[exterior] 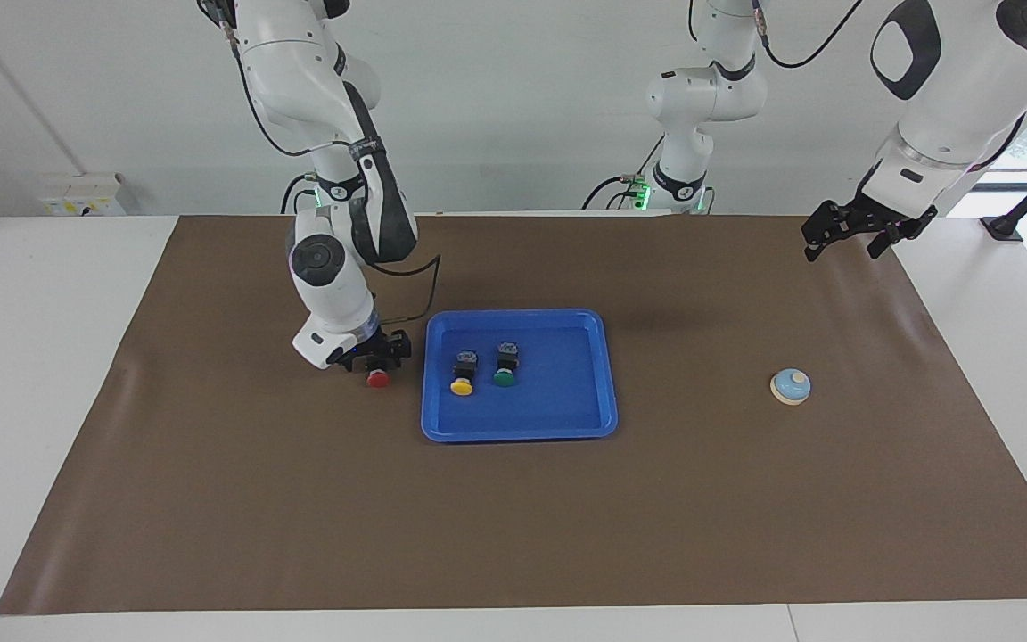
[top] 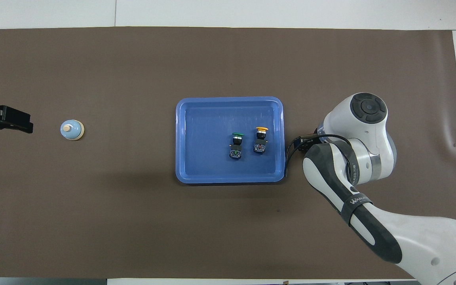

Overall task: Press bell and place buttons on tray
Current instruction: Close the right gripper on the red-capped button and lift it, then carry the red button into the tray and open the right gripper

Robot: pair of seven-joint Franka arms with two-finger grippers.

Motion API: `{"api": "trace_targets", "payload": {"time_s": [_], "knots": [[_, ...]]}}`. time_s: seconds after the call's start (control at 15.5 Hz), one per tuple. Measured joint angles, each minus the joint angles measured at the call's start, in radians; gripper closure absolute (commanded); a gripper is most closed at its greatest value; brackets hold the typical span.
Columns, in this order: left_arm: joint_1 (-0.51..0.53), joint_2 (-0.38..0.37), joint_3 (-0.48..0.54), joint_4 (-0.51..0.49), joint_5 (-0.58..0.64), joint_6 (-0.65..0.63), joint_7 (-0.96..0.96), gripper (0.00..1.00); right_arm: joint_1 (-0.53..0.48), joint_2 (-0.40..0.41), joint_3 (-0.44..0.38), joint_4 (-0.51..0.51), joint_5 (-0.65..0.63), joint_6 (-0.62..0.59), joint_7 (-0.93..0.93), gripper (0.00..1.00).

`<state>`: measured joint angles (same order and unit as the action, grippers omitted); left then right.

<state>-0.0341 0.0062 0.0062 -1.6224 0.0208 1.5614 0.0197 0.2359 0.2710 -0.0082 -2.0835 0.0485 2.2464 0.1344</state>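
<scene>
Right gripper (exterior: 379,359) is sitting low around the red button (exterior: 378,379) beside the blue tray (exterior: 607,374); grip unclear. Left gripper (exterior: 843,239) is hanging open, waiting, above the mat's side edge, well apart from the bell (exterior: 790,386).

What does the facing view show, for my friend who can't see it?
The right gripper is down at a red button beside the blue tray, which holds a yellow button and a green button. A light blue bell sits apart.
</scene>
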Motion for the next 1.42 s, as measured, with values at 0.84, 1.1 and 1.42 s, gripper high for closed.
{"api": "trace_targets", "payload": {"time_s": [0.84, 1.1, 1.42], "knots": [[0.000, 0.000, 0.000, 0.000, 0.000, 0.000, 0.000, 0.00, 0.055, -0.012, 0.005, 0.187, 0.001, -0.138, -0.079, 1.00], [0.000, 0.000, 0.000, 0.000, 0.000, 0.000, 0.000, 0.00, 0.178, 0.003, 0.009, 0.338, 0.006, -0.243, 0.151, 1.00], [0.000, 0.000, 0.000, 0.000, 0.000, 0.000, 0.000, 0.00, 0.331, 0.129, 0.012, 0.480, 0.007, -0.243, 0.433, 1.00]]}}
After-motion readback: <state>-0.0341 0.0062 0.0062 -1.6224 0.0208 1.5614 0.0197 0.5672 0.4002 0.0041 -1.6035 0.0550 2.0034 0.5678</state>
